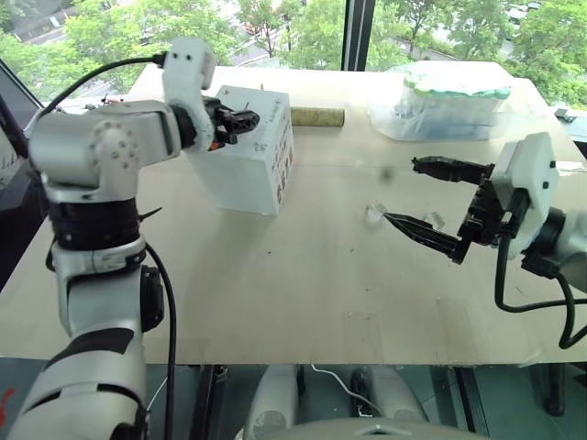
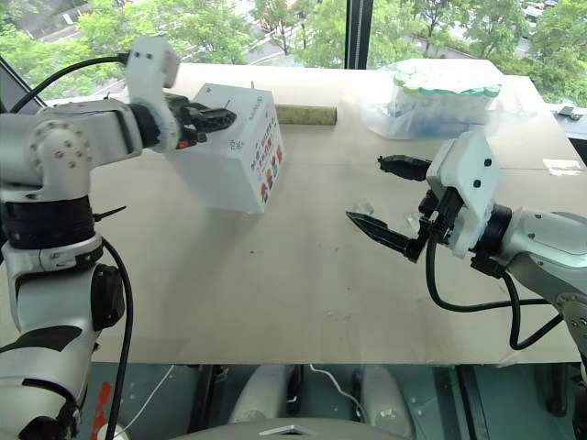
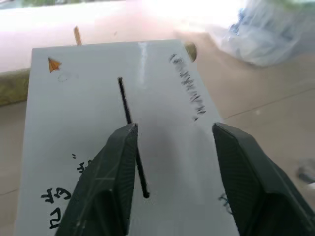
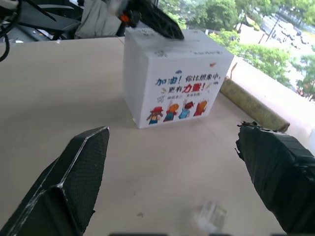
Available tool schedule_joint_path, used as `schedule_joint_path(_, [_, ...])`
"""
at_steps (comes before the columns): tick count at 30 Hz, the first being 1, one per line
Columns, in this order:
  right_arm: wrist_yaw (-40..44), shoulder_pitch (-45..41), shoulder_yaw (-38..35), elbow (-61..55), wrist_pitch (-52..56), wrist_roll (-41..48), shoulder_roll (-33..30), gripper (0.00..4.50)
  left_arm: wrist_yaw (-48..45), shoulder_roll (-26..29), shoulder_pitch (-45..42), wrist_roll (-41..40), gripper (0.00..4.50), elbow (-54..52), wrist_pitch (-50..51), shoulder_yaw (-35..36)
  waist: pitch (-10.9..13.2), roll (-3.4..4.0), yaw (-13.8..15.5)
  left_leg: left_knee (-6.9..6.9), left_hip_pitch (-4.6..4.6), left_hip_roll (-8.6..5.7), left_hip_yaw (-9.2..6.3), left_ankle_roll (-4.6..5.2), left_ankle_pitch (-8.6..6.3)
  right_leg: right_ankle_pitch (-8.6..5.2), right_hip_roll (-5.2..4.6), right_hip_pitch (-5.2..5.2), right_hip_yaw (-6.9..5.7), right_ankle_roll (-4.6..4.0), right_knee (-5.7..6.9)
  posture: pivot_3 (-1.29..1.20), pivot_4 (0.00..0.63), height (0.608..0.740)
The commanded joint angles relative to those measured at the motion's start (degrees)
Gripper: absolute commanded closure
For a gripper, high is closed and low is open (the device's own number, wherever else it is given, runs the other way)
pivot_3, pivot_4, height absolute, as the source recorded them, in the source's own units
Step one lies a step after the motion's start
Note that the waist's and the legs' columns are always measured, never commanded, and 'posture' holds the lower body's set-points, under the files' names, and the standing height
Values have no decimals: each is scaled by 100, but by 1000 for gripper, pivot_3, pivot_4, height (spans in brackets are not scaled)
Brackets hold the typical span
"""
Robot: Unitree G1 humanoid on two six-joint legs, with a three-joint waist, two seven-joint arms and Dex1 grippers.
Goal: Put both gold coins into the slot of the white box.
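Fingers of your left gripper (image 3: 170, 182) hang spread over the white box (image 1: 246, 151) slot (image 3: 132, 135); your right gripper (image 1: 424, 194) fingers gape wide above the tabletop (image 1: 303, 275).

Daylight came in through the window (image 1: 303, 32) behind the table (image 1: 321, 275) and the scene was bright. The trees outside looked clearly green. In the left wrist view the far edge of the table was burned to white by glare, and the plastic bag (image 3: 275, 29) there was blurred. The white box (image 4: 172, 73) threw only a soft shadow. In the right wrist view the near fingers (image 4: 74, 182) were in focus.
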Motion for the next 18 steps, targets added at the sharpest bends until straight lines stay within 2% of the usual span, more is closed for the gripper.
schedule_joint_path(1, [-215, 138, -329, -166, -56, 5, 8, 0, -696, 173, 718, -569, 2034, -1015, -410, 573, -1, 2, -32, -1, 1, 0, 2, 0, 0, 0, -2, 1, 1, 0, -3, 0, 150, 740])
schedule_joint_path(3, [-425, 552, -442, -196, -241, 55, 395, 0, -1491, 16, 1881, -692, 2034, -1855, -1437, 683, -6, 1, -39, -3, 6, 0, 5, 0, 0, 0, -4, 2, 4, 0, -2, 0, 150, 740])
schedule_joint_path(6, [-305, 1436, -735, -178, -200, -78, 427, 0, -2140, -138, 2987, -1056, 2034, -2575, -2037, 752, -8, -3, -2, -20, 13, 0, 13, -1, 0, 0, -14, 6, 4, 0, -10, 0, 150, 740])
schedule_joint_path(10, [340, 3229, -1421, -220, -849, -1289, 329, 0, -2468, -67, 4153, -688, 2034, -2671, -2709, 600, -12, 4, 133, -9, 13, -3, 3, 18, -11, -1, -9, 16, -15, -1, -7, 0, 150, 740])
schedule_joint_path(14, [874, 4282, -2202, -120, -1444, -1712, 627, 0, -2399, 8, 4894, -407, 2034, -2496, -3100, 673, -16, 13, 98, -6, 53, 0, -1, 31, -19, -3, -2, 59, -14, -2, -9, 0, 150, 740])
schedule_joint_path(18, [1501, 4865, -2780, 226, -1857, -1854, 762, 0, -2343, 24, 5317, -88, 2034, -2331, -3565, 760, -18, 14, 95, -20, 100, 8, 6, 31, -19, -4, 5, 93, -4, -3, -10, 0, 150, 740])
